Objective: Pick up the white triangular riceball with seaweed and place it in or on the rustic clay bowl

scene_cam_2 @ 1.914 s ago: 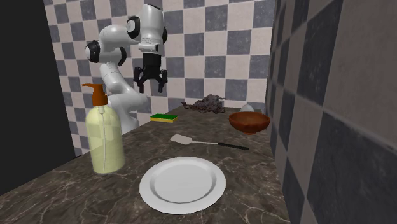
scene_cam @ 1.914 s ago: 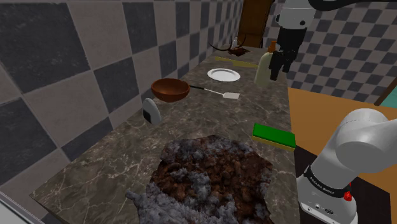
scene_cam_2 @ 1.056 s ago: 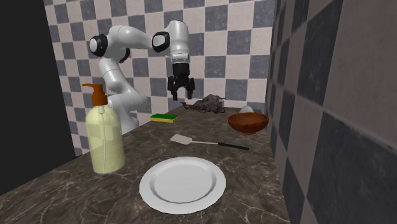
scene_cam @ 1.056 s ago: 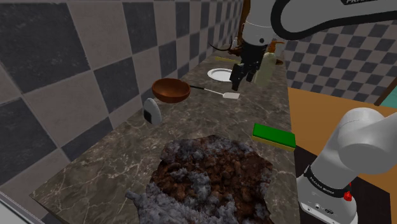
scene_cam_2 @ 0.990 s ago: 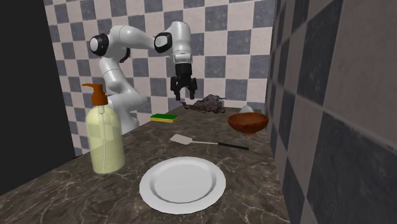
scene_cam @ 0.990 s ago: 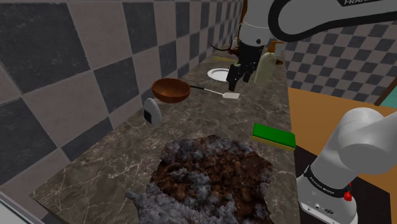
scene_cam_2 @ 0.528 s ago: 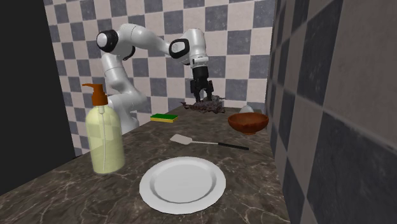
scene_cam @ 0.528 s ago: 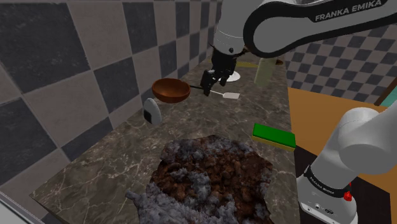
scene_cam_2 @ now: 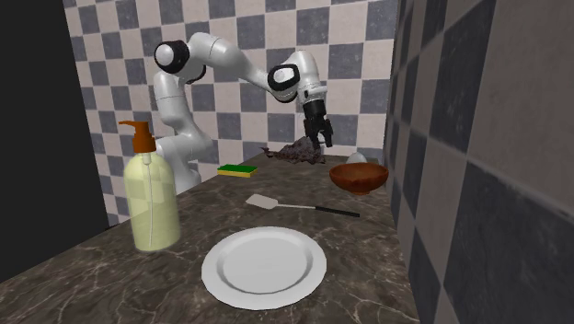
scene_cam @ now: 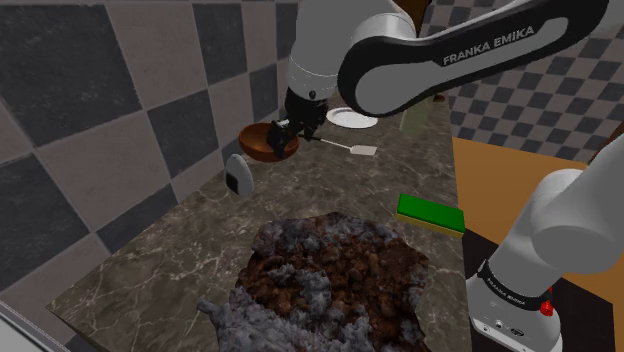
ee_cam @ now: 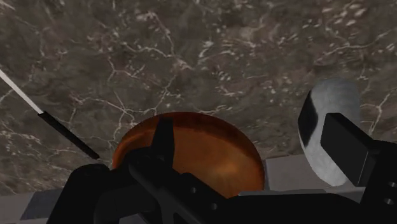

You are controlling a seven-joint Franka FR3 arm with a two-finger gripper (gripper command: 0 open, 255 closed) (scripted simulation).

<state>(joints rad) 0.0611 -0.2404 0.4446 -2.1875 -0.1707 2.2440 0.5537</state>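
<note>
So at this moment your gripper hung just over the reddish-brown bowl, right up by the checkered wall. The fingers were spread wide and weren't holding anything. From the wrist view, one finger sat in front of the bowl and the other overlapped the riceball.

The riceball was white with a dark seaweed patch. It stood upright on the marble surface just beside the bowl, on the side toward the shoulder view's lower left and close to the wall. There was a small gap between the two in the wrist view. In the second exterior view you only got its top peeking out behind the bowl, with the gripper above and a bit to that view's left.

Other stuff on the surface:
- A spatula with a white blade and black handle lay between the bowl and a white plate.
- A green sponge with a yellow underside sat near the surface's edge.
- A lumpy brown-grey rag covered the near end.
- A soap bottle with an orange pump stood near the plate.
</note>
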